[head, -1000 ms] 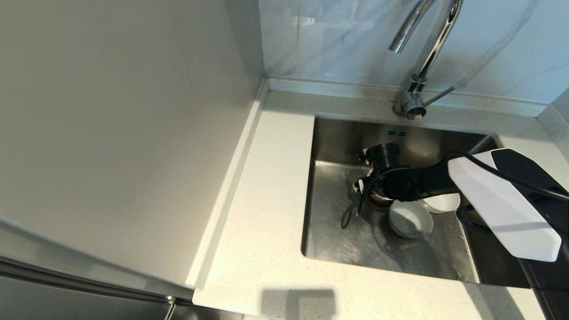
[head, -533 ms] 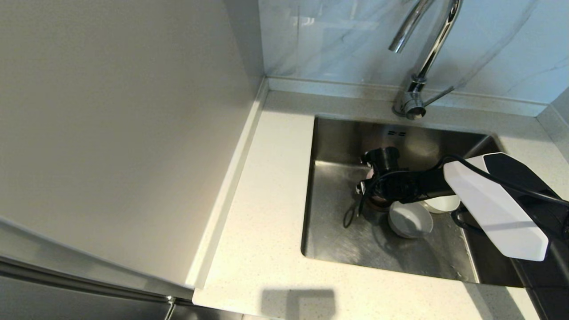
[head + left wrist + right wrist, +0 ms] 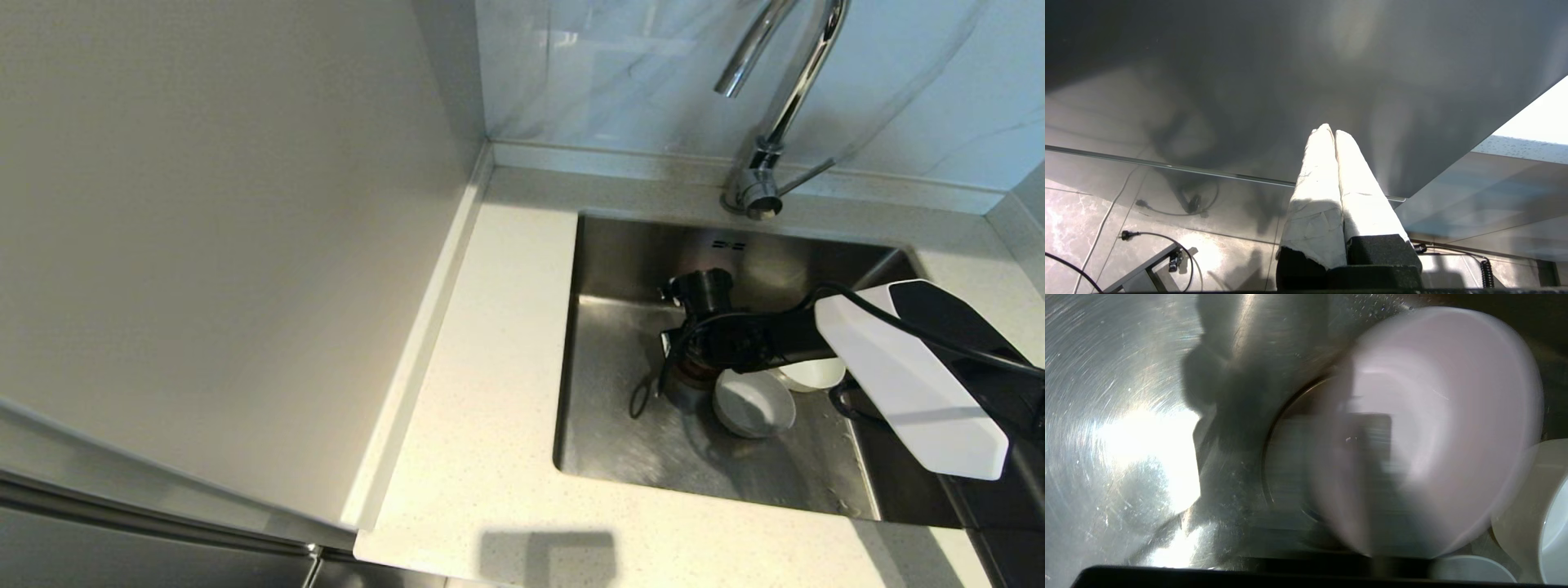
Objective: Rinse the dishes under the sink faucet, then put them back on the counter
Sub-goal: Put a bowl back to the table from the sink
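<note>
Dishes: pink bowl (image 3: pixel 1425 428) over the sink (image 3: pixel 620 433) drain, under right claw (image 3: pixel 694 359), grip impossible to tell; grey-white bowl (image 3: pixel 753 403) and white bowl (image 3: pixel 812 373) just beside. Left claw (image 3: pixel 1334 132) closed, parked away.

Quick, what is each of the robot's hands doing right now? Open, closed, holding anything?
Left end effector: closed, holding nothing, parked away from the sink.
Right end effector: down in the sink by the pink bowl; cannot tell.
</note>
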Controlling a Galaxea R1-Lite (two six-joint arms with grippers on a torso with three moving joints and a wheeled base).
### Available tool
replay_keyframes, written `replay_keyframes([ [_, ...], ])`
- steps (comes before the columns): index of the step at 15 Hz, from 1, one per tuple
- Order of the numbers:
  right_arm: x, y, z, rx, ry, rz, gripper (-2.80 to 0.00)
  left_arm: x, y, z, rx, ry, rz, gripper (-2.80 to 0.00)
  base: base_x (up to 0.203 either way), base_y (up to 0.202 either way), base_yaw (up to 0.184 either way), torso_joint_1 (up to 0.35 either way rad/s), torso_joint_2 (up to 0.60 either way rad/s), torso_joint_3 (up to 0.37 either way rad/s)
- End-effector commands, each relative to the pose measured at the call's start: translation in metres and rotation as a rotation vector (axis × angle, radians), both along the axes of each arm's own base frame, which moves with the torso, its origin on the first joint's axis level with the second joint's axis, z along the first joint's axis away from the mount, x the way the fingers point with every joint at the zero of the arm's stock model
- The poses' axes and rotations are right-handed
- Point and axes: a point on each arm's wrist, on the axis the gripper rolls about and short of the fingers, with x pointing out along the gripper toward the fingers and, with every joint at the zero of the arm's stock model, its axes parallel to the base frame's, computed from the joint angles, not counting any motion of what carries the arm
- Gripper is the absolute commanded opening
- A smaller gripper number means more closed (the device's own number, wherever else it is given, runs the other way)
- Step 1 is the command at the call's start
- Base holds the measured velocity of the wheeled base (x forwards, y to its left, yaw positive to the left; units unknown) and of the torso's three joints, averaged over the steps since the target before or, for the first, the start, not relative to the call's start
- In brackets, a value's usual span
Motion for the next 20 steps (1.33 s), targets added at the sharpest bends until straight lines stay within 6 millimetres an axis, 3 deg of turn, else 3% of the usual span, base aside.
replay_keyframes([
  [1, -0.002, 0.000, 0.007, 0.001, -0.012, -0.001, -2.80, 0.000, 0.000, 0.000, 0.000, -0.003, 0.001, -2.80, 0.000, 0.000, 0.000, 0.000, 0.00, 0.000],
  [8, -0.012, -0.002, 0.043, 0.015, -0.070, -0.002, -2.80, 0.000, 0.000, 0.000, 0.000, -0.003, 0.000, -2.80, 0.000, 0.000, 0.000, 0.000, 0.00, 0.000],
  [11, -0.027, -0.008, 0.062, 0.017, -0.076, -0.006, -2.80, 0.000, 0.000, 0.000, -0.001, -0.003, 0.001, -2.80, 0.000, 0.000, 0.000, 0.000, 0.00, 0.000],
  [13, -0.049, -0.016, 0.084, 0.042, -0.085, -0.016, -2.80, 0.000, 0.000, 0.000, 0.000, -0.003, 0.001, -2.80, 0.000, 0.000, 0.000, 0.000, 0.00, 0.000],
  [16, -0.093, -0.029, 0.134, 0.197, -0.089, 0.008, -2.80, 0.000, 0.000, 0.000, -0.001, -0.003, 0.001, -2.80, 0.000, 0.000, 0.000, 0.000, 0.00, 0.000],
  [20, -0.157, -0.039, 0.180, 0.536, 0.161, 0.060, -2.80, 0.000, 0.000, 0.000, 0.000, -0.003, 0.001, -2.80, 0.000, 0.000, 0.000, 0.000, 0.00, 0.000],
])
